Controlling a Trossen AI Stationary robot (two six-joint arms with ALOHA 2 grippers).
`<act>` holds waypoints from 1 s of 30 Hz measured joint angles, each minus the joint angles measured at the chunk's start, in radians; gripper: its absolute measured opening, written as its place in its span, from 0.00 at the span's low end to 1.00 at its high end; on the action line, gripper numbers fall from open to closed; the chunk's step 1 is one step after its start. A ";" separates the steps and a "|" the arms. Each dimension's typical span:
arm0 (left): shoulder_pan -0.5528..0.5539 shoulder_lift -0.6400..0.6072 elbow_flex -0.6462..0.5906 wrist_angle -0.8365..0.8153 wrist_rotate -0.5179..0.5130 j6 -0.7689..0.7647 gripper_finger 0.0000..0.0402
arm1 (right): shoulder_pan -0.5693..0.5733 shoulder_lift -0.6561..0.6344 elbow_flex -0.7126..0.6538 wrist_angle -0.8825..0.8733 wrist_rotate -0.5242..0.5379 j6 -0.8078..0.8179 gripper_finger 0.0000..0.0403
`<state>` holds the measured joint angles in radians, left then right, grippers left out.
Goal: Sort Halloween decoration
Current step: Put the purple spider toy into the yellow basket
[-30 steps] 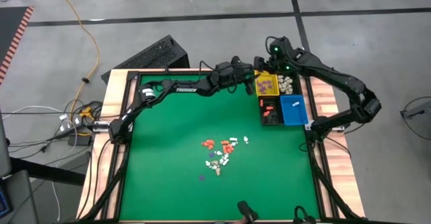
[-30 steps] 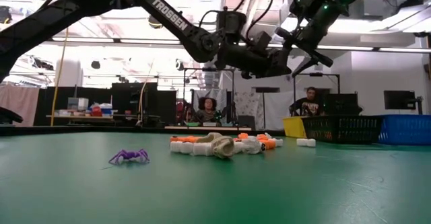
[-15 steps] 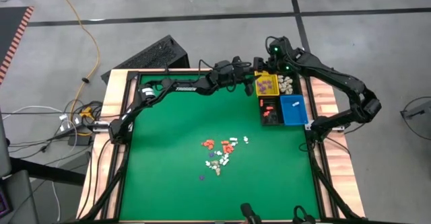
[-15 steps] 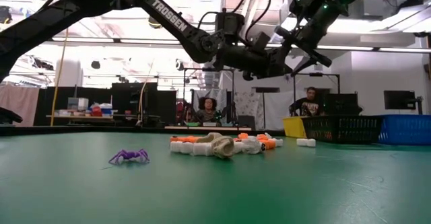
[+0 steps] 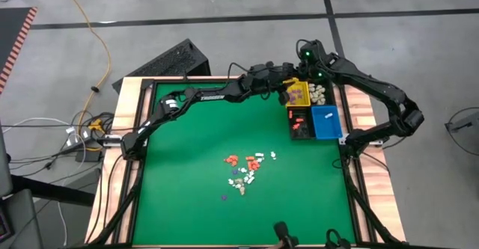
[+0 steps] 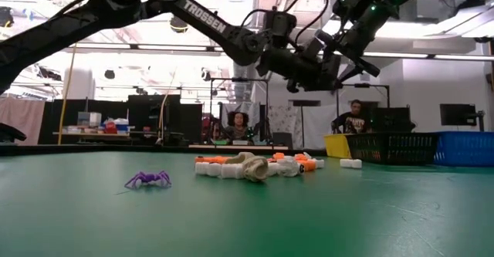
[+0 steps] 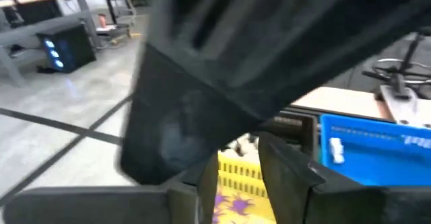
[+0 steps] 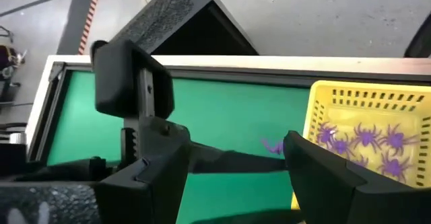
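Left gripper (image 5: 283, 75) has slid further over toward the yellow bin (image 5: 297, 93) since 1 second ago, hanging at its edge (can't tell its finger state). Right gripper (image 8: 232, 158) hangs spread beside it. Halloween decoration (image 5: 244, 169) pile stayed put mid-table, well away from both.

Far-right corner crowded: yellow bin (image 5: 297, 93), black bin (image 5: 300, 123), blue bin (image 5: 326, 122), both arms above; trinket cluster (image 5: 245, 168) mid-table; green mat (image 5: 179, 174) elsewhere open
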<state>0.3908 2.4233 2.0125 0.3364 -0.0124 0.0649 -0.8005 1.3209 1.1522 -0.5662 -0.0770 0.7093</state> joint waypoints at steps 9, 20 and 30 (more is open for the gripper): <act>0.013 0.038 0.009 0.054 0.022 -0.068 0.01 | 0.001 0.000 0.000 -0.016 0.022 -0.003 0.64; 0.009 0.149 0.166 -0.071 0.049 -0.156 0.00 | 0.001 0.005 -0.001 -0.046 0.093 -0.035 0.64; 0.014 0.140 0.190 -0.147 0.110 -0.080 0.00 | -0.008 0.006 -0.001 -0.089 0.155 -0.089 0.64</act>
<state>0.4046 2.5629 2.2028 0.1894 0.0979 -0.0147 -0.8087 1.3273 1.1511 -0.6550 0.0784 0.6201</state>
